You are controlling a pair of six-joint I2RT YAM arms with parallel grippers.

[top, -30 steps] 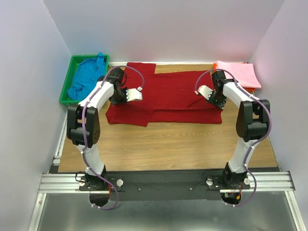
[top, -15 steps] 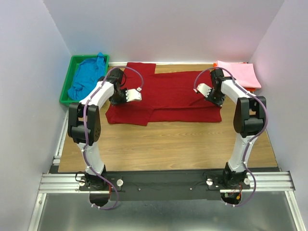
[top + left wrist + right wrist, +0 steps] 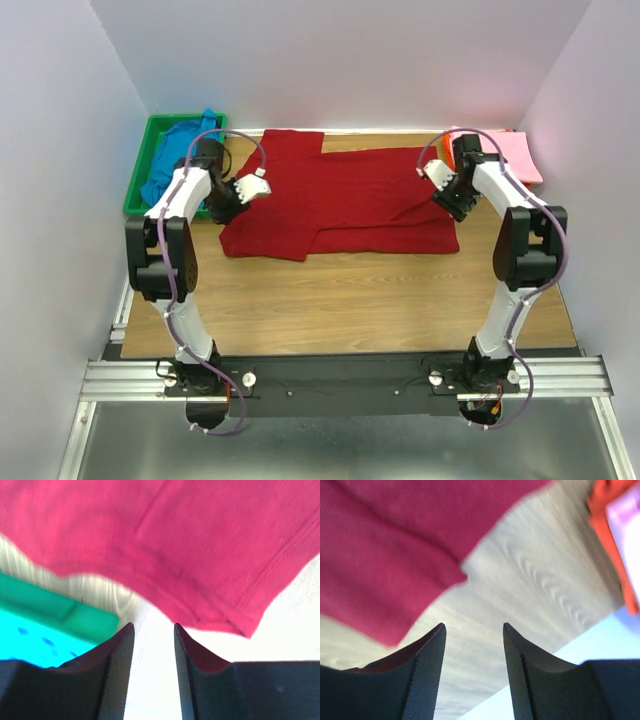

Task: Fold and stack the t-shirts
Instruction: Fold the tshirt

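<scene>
Surface: wooden table (image 3: 350, 290), white walls.
Dark red t-shirt (image 3: 350, 195): lying flat, mid-table.
Blue t-shirt (image 3: 172, 165): bunched in green bin (image 3: 135, 195), far left.
Pink t-shirt (image 3: 515, 150): on orange tray (image 3: 601, 497), far right.
Left gripper (image 3: 152, 627): fingers parted, empty, by red hem.
Right gripper (image 3: 474, 626): fingers parted, empty, by red edge.

Table (image 3: 350, 290) before the red t-shirt (image 3: 350, 195) lies open; green bin (image 3: 137, 180), orange tray (image 3: 612, 555) block far corners.

Pink t-shirt (image 3: 522, 158) partly hidden behind right arm (image 3: 500, 190); blue t-shirt (image 3: 170, 165) partly behind left arm (image 3: 180, 195)
</scene>
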